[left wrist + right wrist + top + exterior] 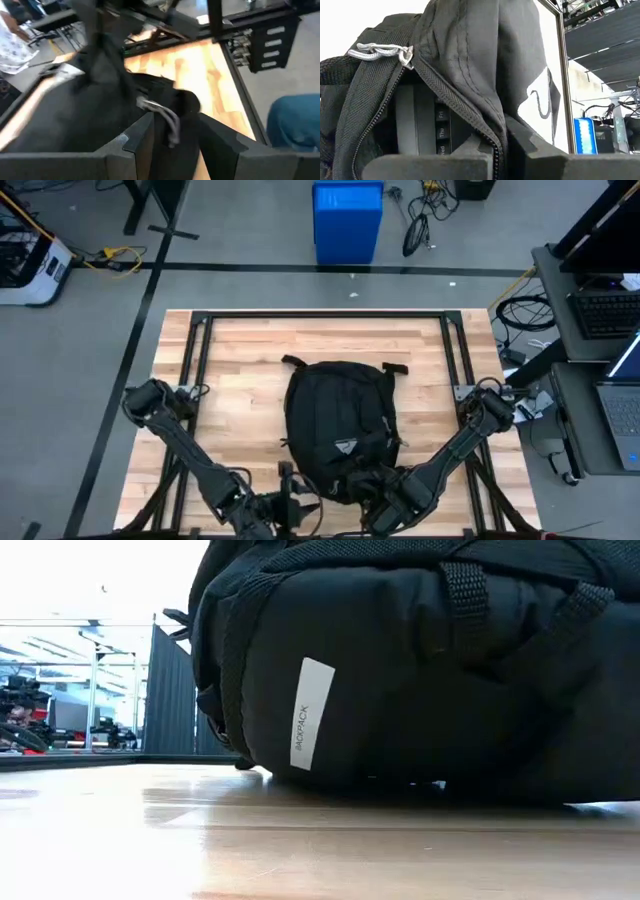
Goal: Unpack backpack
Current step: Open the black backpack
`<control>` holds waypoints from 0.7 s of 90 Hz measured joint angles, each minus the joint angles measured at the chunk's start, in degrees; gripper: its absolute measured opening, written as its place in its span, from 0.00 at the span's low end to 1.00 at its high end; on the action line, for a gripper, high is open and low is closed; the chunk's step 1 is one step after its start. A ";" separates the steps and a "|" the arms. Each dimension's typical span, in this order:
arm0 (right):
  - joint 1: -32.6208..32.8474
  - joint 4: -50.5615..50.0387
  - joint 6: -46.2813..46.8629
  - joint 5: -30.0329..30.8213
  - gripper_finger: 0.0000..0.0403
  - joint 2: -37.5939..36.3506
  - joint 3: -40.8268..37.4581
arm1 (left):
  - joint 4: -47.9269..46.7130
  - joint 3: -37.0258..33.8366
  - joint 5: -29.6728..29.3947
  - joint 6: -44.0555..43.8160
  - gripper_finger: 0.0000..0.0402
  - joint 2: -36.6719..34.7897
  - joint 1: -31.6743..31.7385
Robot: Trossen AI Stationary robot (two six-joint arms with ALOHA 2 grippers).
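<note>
The black backpack (338, 420) lies flat on the wooden table (240, 360), logo patch (345, 447) up; it fills the low view, where a white label (312, 715) shows. Its zip is partly open by my right gripper (500, 147), which is shut on the opening's edge at the pack's near end (362, 480). A dark item with day labels (440, 132) shows inside. My left gripper (175, 145) is open at the near left end (288, 482), its fingers on either side of a metal zip pull (167, 120). My right gripper pinches the fabric edge of the backpack's zip opening (496, 131) between its two fingers, just beside the zip teeth and below the logo patch (540, 100). It comes from the table's right side. The flap is raised off the item inside; the pack rests on the table.
A second metal zip pull (382, 51) hangs at the far end of the open zip. The black frame rails (320, 317) run around the table. Bare wood lies to the left and right of the pack. A blue bin (347, 220) stands on the floor beyond.
</note>
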 joint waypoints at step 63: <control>-0.04 0.24 0.44 -1.44 0.00 0.00 0.00 | 8.95 -0.09 -4.34 -3.21 0.33 7.62 3.46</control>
